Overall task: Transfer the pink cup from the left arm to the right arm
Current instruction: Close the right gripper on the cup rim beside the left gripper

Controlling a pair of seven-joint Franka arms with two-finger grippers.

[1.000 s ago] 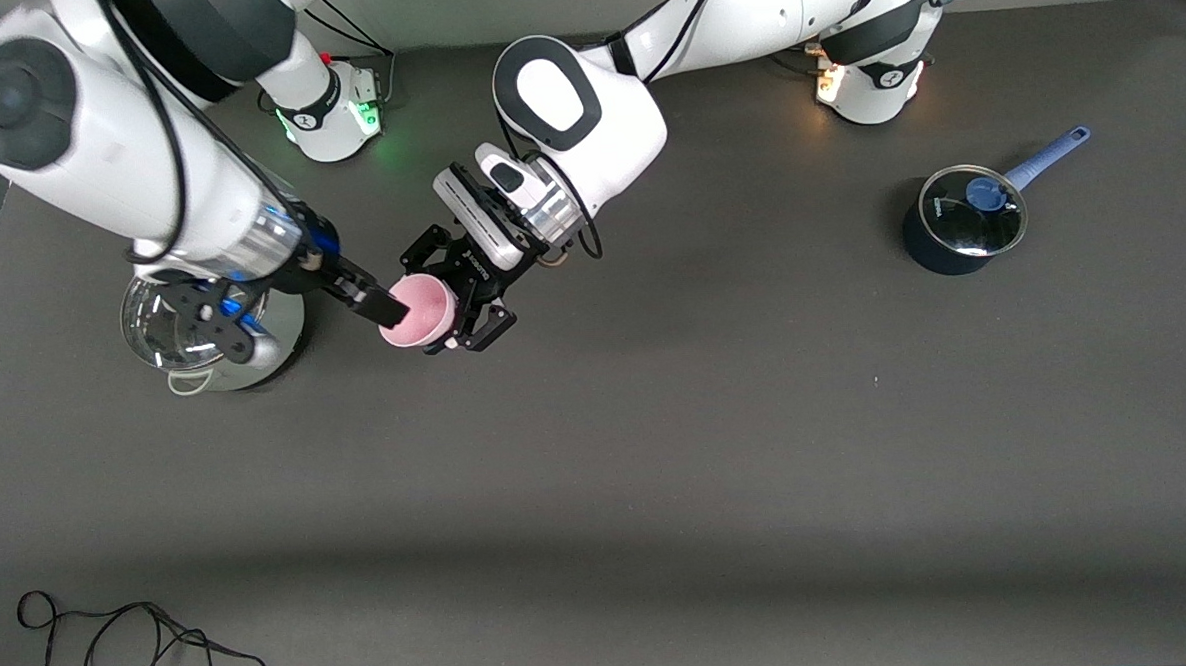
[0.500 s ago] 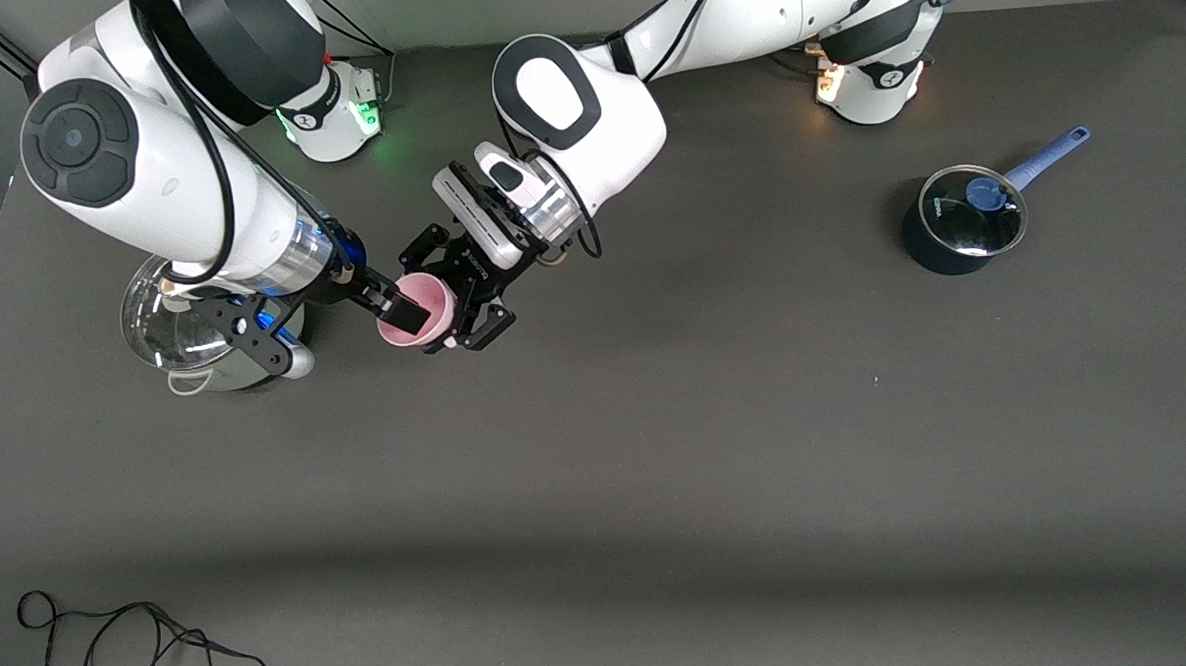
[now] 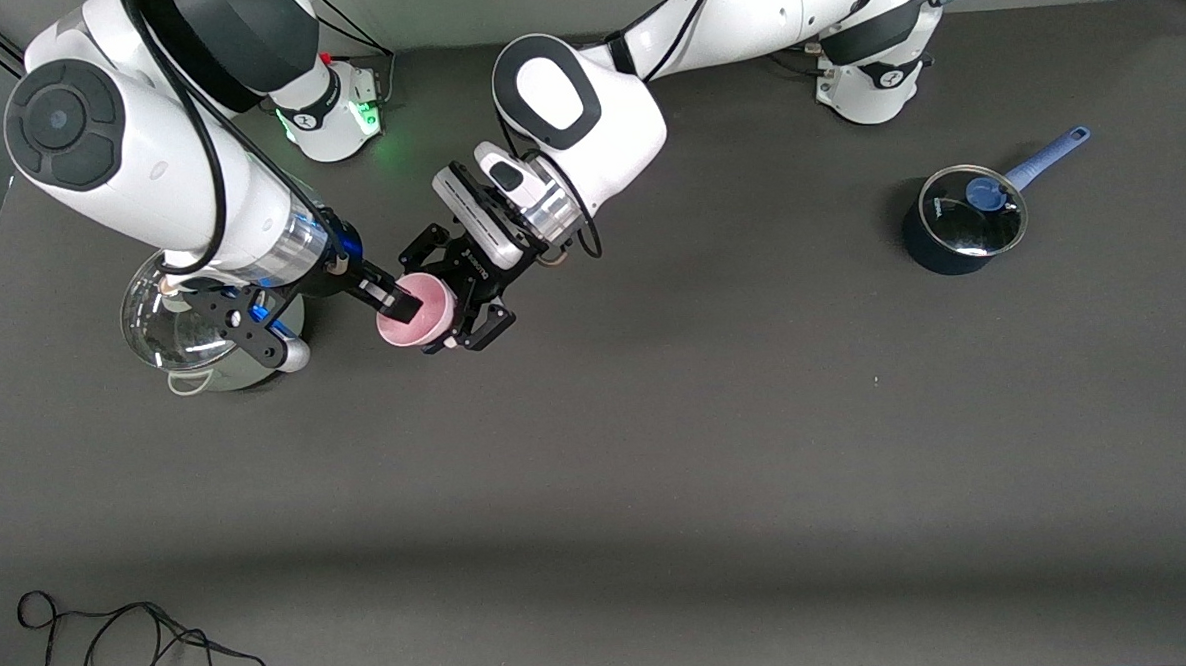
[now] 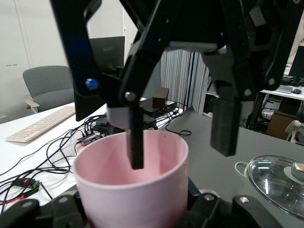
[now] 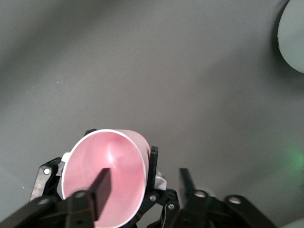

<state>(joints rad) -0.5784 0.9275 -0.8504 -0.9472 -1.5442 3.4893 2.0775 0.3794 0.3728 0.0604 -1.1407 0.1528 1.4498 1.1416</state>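
Note:
The pink cup (image 3: pixel 430 322) is up in the air over the table toward the right arm's end, its mouth tilted toward the right arm. My left gripper (image 3: pixel 448 297) is shut on the cup's lower body. In the left wrist view the cup (image 4: pixel 137 190) fills the space between the jaws. My right gripper (image 3: pixel 348 329) is open and straddles the cup's rim, with one finger (image 4: pixel 137 142) inside the cup and the other finger (image 4: pixel 223 123) outside it. The right wrist view shows the cup (image 5: pixel 118 166) with my right gripper (image 5: pixel 145 187) over its wall.
A steel pot with a glass lid (image 3: pixel 167 327) stands under the right arm's wrist, close to the cup. A dark saucepan with a glass lid and blue handle (image 3: pixel 961 225) stands toward the left arm's end. A black cable (image 3: pixel 116 644) lies at the table's near edge.
The right gripper has moved in toward the cup, and one of its fingers now sits deeper inside the cup's mouth. The left gripper and the cup have stayed still.

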